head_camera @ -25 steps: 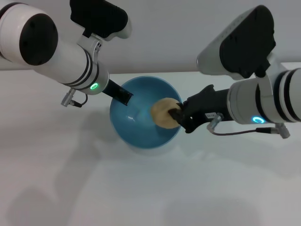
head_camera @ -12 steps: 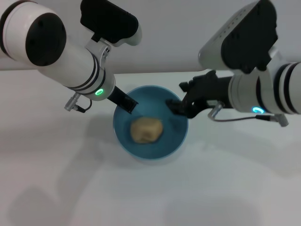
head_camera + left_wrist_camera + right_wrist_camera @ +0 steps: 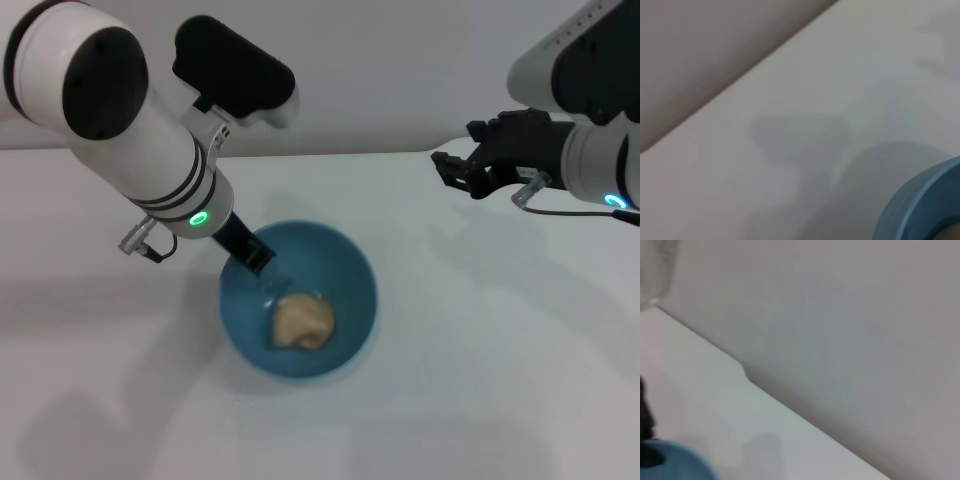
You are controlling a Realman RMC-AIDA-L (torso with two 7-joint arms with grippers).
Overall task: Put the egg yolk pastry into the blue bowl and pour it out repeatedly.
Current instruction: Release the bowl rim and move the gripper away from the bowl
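The blue bowl (image 3: 352, 282) stands upright on the white table, in the middle of the head view. The tan egg yolk pastry (image 3: 303, 322) lies inside it. My left gripper (image 3: 258, 259) is shut on the bowl's far-left rim. My right gripper (image 3: 457, 172) is open and empty, up above the table's far right side and well apart from the bowl. The bowl's rim also shows in the left wrist view (image 3: 920, 205) and in the right wrist view (image 3: 677, 464).
The white table (image 3: 480, 350) meets a grey wall (image 3: 400, 80) at the back. My left arm's white forearm (image 3: 120, 130) hangs over the table's left side.
My right gripper let the pastry drop into the bowl, then pulled back up and to the right. My left gripper moved the bowl toward me.
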